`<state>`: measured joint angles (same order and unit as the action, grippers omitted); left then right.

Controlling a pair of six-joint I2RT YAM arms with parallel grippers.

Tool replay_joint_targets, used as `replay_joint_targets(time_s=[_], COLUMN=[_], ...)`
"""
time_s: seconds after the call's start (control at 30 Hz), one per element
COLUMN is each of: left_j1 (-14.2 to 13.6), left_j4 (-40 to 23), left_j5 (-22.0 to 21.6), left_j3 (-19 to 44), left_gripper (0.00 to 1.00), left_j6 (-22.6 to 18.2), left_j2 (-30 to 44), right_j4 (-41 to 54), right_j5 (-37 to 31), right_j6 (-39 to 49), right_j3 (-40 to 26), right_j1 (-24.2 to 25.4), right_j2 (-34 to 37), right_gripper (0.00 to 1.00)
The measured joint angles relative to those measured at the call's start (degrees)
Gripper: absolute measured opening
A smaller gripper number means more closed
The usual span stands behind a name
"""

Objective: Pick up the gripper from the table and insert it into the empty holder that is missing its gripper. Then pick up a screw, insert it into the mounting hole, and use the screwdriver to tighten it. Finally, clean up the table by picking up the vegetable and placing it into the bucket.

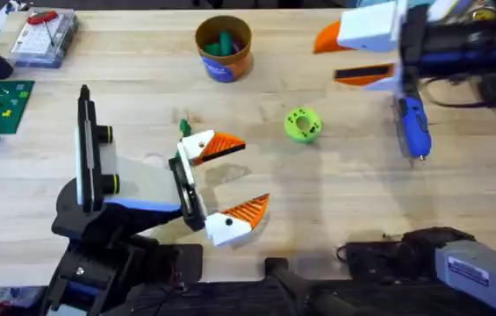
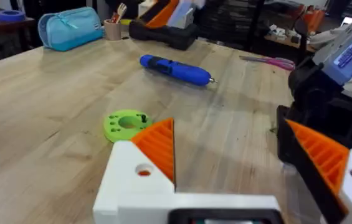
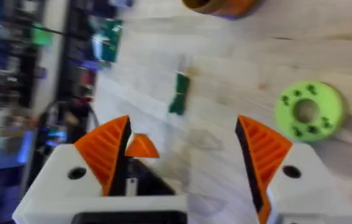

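Closest to me, from my left wrist, is my left gripper [image 2: 228,124], its orange fingers [image 2: 157,146] spread wide and holding nothing. Past them a green ring [image 2: 126,124] lies flat on the counter [image 2: 51,112]. Farther off lies the blue screwdriver [image 2: 176,70], flat on its side. Its thin metal tip is at the end nearer my right arm [image 2: 344,56], which is dark and well clear of my left gripper.

From my right wrist, my right gripper [image 3: 184,124] is spread wide too, and empty. Beyond it I see the green ring [image 3: 309,111], a small green bit [image 3: 179,93] and the bottom of the bucket [image 3: 216,5].

From above, the screwdriver [image 1: 413,127] is on the right part of the counter [image 1: 335,202]. Its long side runs from far to near, with the tip toward my bases. The bucket [image 1: 223,48] stands at the far middle, well apart from it. My left gripper [image 1: 255,173] is near the middle.

I think the screwdriver could roll, because it is round. If I pinch it near one end, it may tip down. My two arms are apart now, but could bump if they came together. A swing could also knock the green ring [image 1: 301,125]
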<state>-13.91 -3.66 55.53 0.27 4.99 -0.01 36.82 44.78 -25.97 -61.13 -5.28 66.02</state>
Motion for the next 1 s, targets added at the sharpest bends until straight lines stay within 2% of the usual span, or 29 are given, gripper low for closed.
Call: replay_joint_targets(time_s=[0.17, 0.4, 0.57, 0.77, 1.0], left_j1=[0.0, 0.0, 0.0, 0.0, 0.0], left_j4=[0.0, 0.0, 0.0, 0.0, 0.0], left_j5=[0.0, 0.0, 0.0, 0.02, 0.0], left_j3=[0.0, 0.0, 0.0, 0.0, 0.0], left_gripper=[0.994, 0.994, 0.994, 0.994, 0.994], left_j6=[0.0, 0.0, 0.0, 0.0, 0.0], left_j2=[0.0, 0.0, 0.0, 0.0, 0.0], right_j4=[13.56, 22.93, 27.12, 27.49, 29.29], right_j5=[-10.33, -22.81, -29.17, -35.09, -37.64], right_j6=[9.95, 16.3, 17.41, 16.68, 15.01], right_j3=[-9.51, -18.06, -18.79, -18.79, -18.79], right_j1=[-0.02, -1.03, -4.51, -11.02, -15.0], right_j2=[-0.53, -0.61, -0.57, 0.99, 2.64], right_gripper=[0.996, 0.997, 0.997, 0.997, 0.997])
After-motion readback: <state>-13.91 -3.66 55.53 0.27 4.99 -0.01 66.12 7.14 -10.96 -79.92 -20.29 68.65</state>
